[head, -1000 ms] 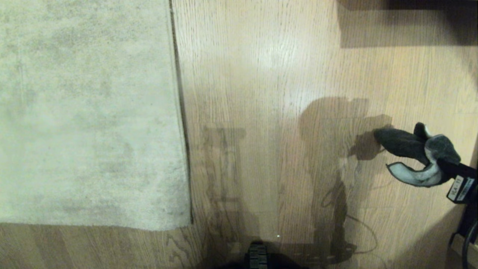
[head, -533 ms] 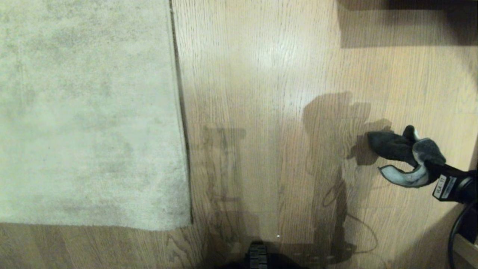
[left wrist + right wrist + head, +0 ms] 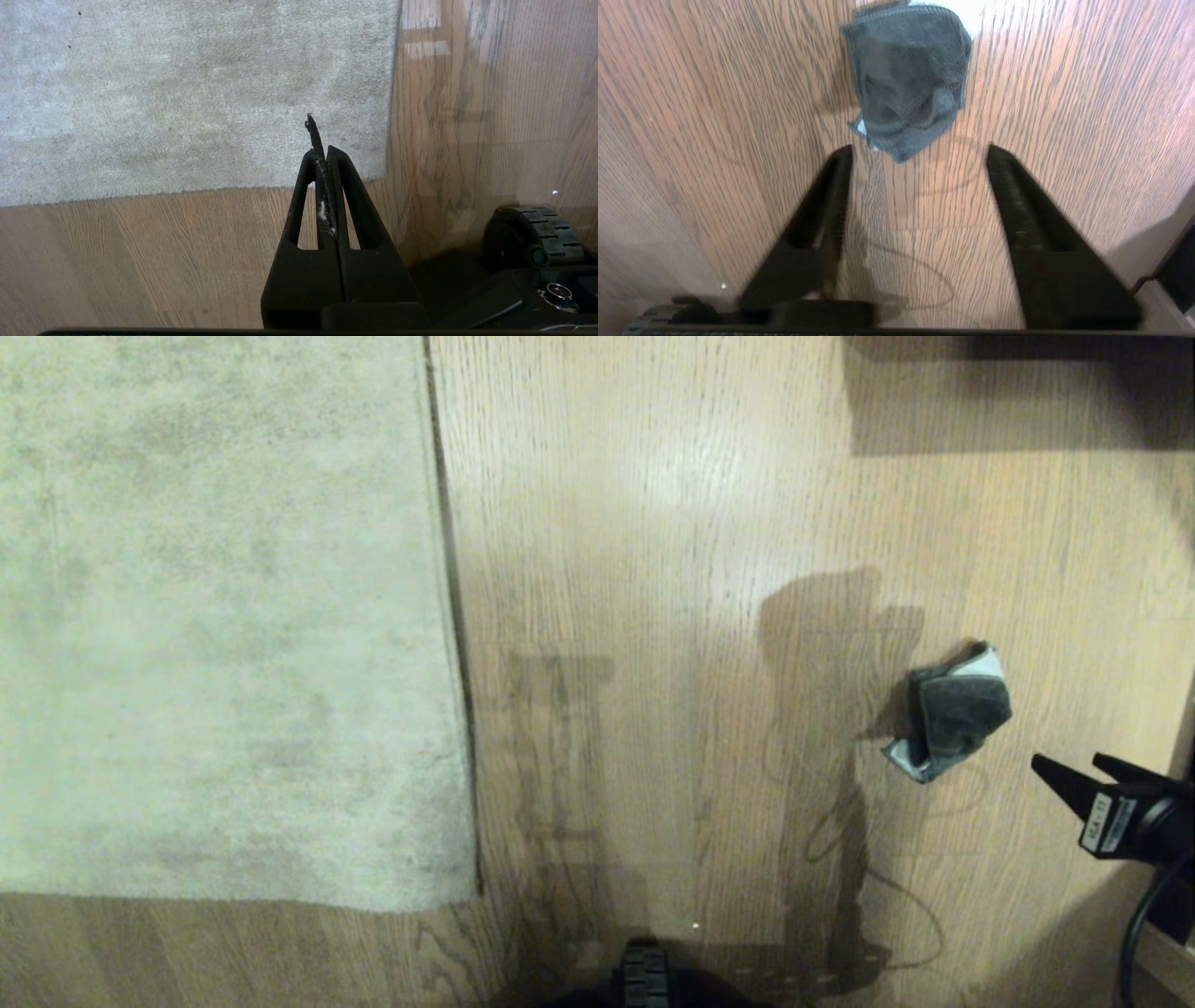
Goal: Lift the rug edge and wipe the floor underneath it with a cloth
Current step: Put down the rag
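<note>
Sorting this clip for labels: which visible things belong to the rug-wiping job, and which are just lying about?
Job:
- cloth, bunched on the floor
- rug edge, lying flat
- right pincer, open, beside the cloth
- left pincer, shut

Lying about:
- dark furniture at the far side

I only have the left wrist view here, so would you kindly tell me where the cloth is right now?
Observer: The cloth lies crumpled on the floor, well to the right of the rug edge, touching nothing else.
Operator: Thank you. Is the right tool holding it?
Observer: No. The right tool is open, and the cloth sits just beyond its tips, clear of both.
Operator: And is the rug lifted anywhere on that side?
Observer: No. In the head view the rug lies flat along its whole visible border, with bare boards between it and the cloth.
</note>
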`<state>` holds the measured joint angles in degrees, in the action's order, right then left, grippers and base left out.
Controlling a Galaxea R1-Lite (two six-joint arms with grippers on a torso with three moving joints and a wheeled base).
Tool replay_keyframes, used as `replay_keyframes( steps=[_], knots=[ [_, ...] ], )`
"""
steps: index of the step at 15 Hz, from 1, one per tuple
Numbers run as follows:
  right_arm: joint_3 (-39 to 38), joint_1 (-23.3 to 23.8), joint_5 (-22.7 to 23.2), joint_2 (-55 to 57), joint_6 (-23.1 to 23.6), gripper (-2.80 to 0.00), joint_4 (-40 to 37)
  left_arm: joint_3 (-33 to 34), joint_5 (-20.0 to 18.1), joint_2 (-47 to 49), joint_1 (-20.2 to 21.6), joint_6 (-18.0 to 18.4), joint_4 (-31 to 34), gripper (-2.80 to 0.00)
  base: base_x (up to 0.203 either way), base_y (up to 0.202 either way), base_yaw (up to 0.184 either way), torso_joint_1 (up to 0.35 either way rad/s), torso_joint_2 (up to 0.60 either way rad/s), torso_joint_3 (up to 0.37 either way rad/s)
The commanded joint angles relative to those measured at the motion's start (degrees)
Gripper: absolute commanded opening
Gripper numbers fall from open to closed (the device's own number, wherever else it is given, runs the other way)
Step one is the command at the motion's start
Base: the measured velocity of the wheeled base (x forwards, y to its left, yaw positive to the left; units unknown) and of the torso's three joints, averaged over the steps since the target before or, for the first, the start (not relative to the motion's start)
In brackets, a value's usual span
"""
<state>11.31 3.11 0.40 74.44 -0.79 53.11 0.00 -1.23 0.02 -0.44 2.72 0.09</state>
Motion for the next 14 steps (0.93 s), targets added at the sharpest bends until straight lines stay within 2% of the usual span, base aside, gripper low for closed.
replay_keyframes(
  steps=[1,6,14],
  knots=[
    [-1.49,-0.03,0.04,0.31,-0.06,0.00,2.46,0.00,0.00,-0.02,0.00,0.01,0.00,-2.80,0.000,0.000,0.000,0.000,0.00,0.000],
    [-2.64,-0.03,0.04,1.82,-0.09,0.00,7.12,0.00,0.09,-0.02,0.00,0.01,0.00,-2.80,0.000,0.000,0.000,0.000,0.00,0.000],
    [-2.25,0.12,-0.13,1.67,-0.08,0.00,9.70,0.00,0.00,-0.02,0.00,0.01,0.00,-2.80,0.000,0.000,0.000,0.000,0.00,0.000]
  ],
)
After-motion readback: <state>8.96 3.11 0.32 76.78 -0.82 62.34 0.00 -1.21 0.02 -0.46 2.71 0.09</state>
